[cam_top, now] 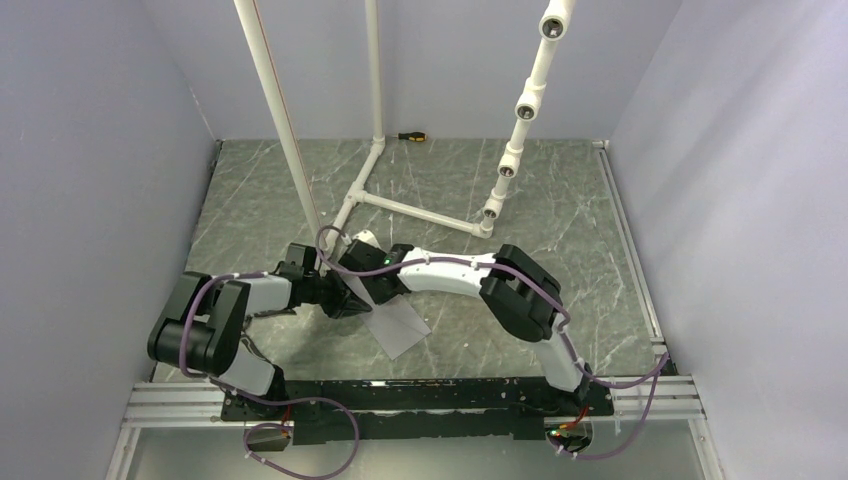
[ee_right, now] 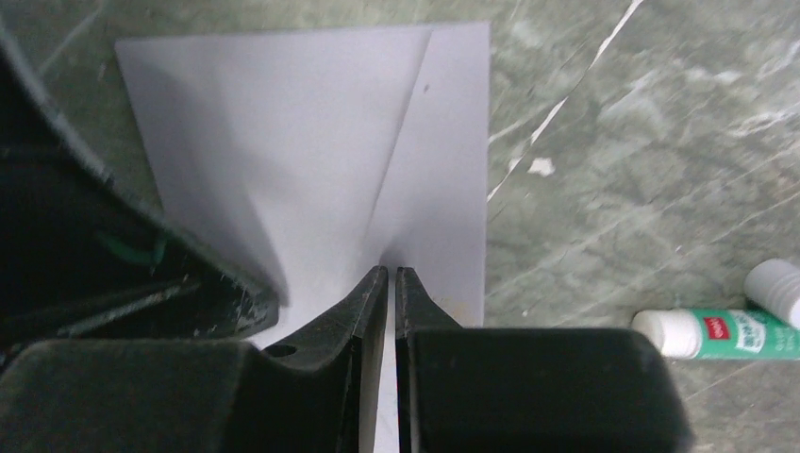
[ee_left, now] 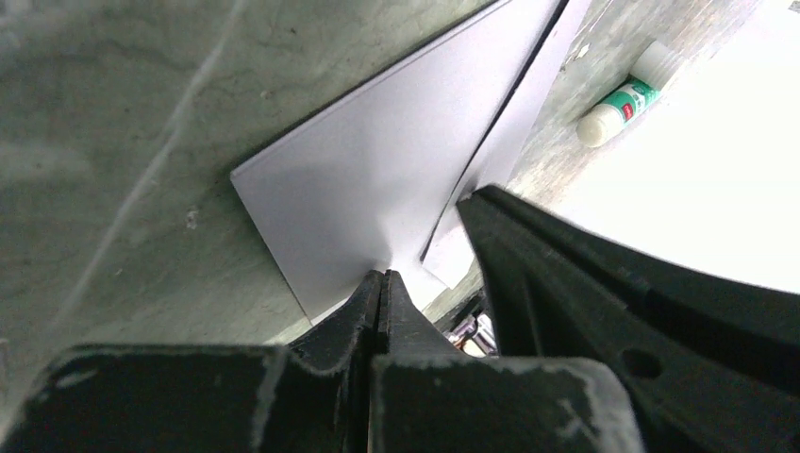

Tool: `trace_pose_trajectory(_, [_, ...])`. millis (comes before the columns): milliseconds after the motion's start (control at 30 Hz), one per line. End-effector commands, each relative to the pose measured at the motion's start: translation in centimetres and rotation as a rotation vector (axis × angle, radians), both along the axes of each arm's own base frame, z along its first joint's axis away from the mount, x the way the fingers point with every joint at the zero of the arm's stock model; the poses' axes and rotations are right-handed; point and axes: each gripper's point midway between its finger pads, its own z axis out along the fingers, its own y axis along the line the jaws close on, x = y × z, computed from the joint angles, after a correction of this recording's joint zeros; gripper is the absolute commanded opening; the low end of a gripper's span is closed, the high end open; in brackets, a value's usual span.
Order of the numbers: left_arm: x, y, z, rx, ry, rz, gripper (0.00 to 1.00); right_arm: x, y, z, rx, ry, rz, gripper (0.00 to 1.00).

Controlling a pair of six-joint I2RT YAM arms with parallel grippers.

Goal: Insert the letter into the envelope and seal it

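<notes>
The pale grey envelope (cam_top: 400,325) lies flat on the marble table, just in front of both grippers. In the left wrist view the envelope (ee_left: 358,179) shows a dark slit along one diagonal edge. My left gripper (ee_left: 382,275) is shut, its tips resting on the envelope's left edge. My right gripper (ee_right: 391,270) has its jaws almost together, with only a thin slit between them. Its tips touch the envelope (ee_right: 283,142) beside a diagonal fold seam, and nothing is gripped. From above, the left gripper (cam_top: 345,300) and right gripper (cam_top: 365,290) meet over the envelope's middle part. The letter is hidden.
A green-labelled glue stick (ee_right: 717,332) lies on the table right of the envelope, its white cap (ee_right: 775,283) beside it; it is also in the left wrist view (ee_left: 618,111). A white pipe frame (cam_top: 420,210) stands behind the grippers. A screwdriver (cam_top: 410,135) lies at the back wall.
</notes>
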Motion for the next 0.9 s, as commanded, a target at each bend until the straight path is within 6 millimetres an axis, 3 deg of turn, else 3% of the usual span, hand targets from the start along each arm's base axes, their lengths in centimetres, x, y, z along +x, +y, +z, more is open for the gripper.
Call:
trace_pose_trajectory(0, [-2.6,3.2,-5.1,0.213,0.124,0.057,0.02,-3.4,-1.0,-1.1,-0.043,0.081,0.053,0.13])
trace_pose_trajectory(600, [-3.0,3.7,-5.7,0.202,0.154,0.076,0.03,-7.5,-2.7,-3.0,-0.103,0.168,0.103,0.12])
trace_pose_trajectory(867, [-2.9,3.9,-5.7,0.197,0.151,0.081,0.02,-8.8,-6.1,-3.5,-0.154,0.188,0.073,0.12])
